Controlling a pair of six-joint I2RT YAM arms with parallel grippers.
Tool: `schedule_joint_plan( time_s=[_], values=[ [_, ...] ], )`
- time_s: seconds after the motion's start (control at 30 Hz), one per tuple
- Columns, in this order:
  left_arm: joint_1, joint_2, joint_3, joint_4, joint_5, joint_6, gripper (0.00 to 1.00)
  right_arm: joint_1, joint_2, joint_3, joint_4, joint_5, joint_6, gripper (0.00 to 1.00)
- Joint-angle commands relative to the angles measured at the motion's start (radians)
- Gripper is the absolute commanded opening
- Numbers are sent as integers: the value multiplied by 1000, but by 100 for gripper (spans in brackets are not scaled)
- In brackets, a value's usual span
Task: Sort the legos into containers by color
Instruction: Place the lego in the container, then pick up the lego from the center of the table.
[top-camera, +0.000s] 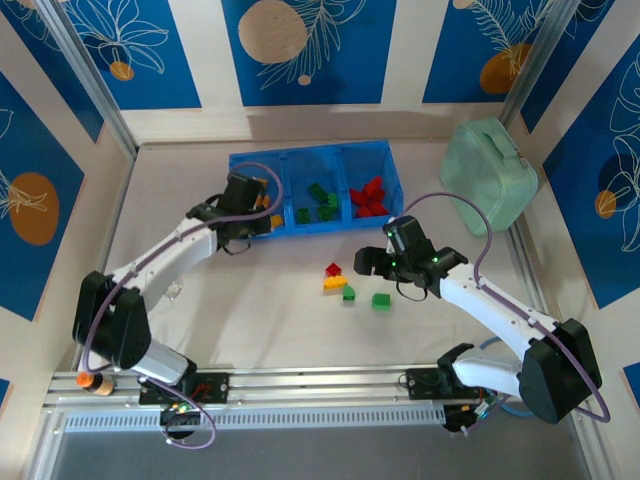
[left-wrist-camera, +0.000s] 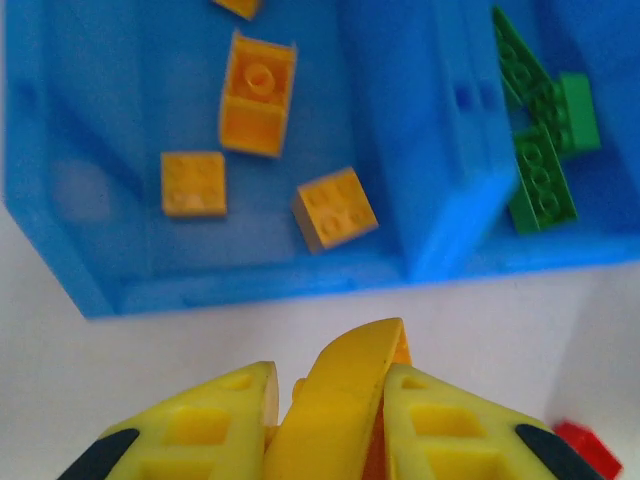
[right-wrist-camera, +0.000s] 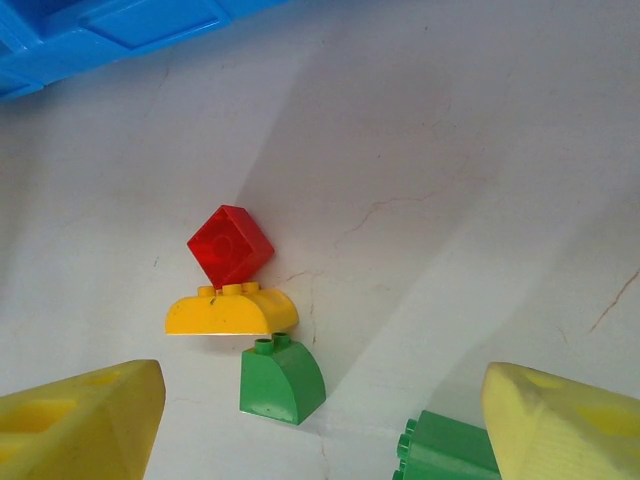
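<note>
The left pincer (left-wrist-camera: 332, 385) is clamped on a curved yellow brick (left-wrist-camera: 350, 360), near the tray's (left-wrist-camera: 250, 290) front wall. The best move looks to be toward 11 o'clock, over the left compartment (left-wrist-camera: 100, 200) where 4 yellow bricks (left-wrist-camera: 258, 95) lie, then a low release so nothing bounces out. The left arm reaches forward, wrist pitched down. The right pincer (right-wrist-camera: 322, 400) hangs apart over 4 loose bricks (right-wrist-camera: 230, 245) mid-counter (right-wrist-camera: 450, 150).
</note>
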Motion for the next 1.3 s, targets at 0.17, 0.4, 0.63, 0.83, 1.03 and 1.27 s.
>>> schedule_joint_plan(
  time_s=[0.17,0.4,0.63,0.83,1.03,1.27],
  values=[
    [102,240,193,-72,-14,116,28,-5,-70,-17,-34,-6,5,83],
    [111,310,293,-109,-54,127,55,-11,-90,-18,-51,-3,2,83],
    [54,170,222,-80,-89,132,74,-12,-80,-15,-35,-9,8,83],
    [-114,56,119,-63,-59,129,74,-12,-59,-6,-22,-9,9,83],
    [-305,66,17,51,54,173,74,-13,-37,9,-15,-14,5,83],
    [-414,193,-5,129,128,212,70,-14,-42,5,-16,-12,8,83]
  ],
)
